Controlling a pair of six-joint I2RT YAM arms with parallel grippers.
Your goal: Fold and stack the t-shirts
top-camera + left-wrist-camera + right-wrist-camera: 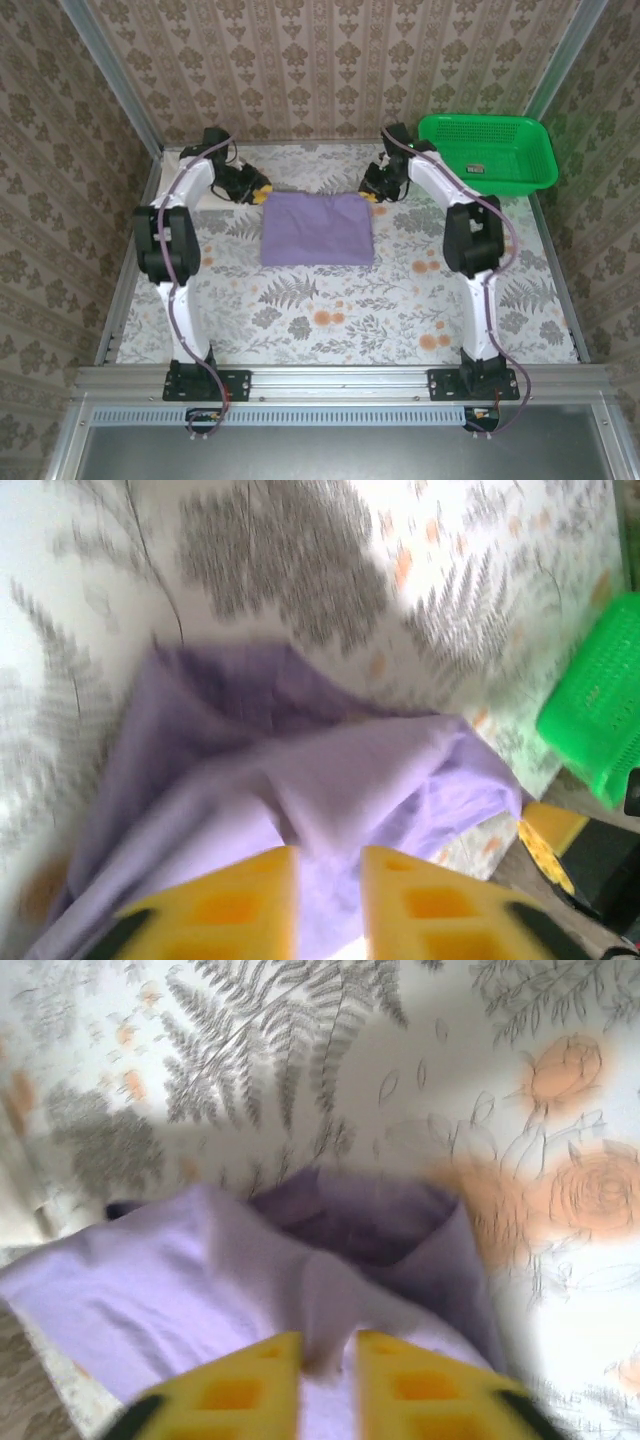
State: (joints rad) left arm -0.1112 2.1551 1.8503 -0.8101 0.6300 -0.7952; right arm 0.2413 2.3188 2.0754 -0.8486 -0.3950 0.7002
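The purple folded cloth t-shirt (317, 228), lying toward 12 o'clock of the table's middle in the top view, looks soft, matt and smooth. In the wrist views its edges show loose creases. Beneath it the white floral-printed table covering (330, 310) is matt and flat; whether it is cloth or paper cannot be told. At 2 o'clock the green plastic mesh basket (487, 150) has a slight sheen. The silver metal frame rail (340, 381) at 6 o'clock looks brushed and dully shiny. The white right arm shell (478, 320) looks like glossy hard plastic. The left gripper (328, 905) has yellow fingers (240, 905) of matt moulded plastic.
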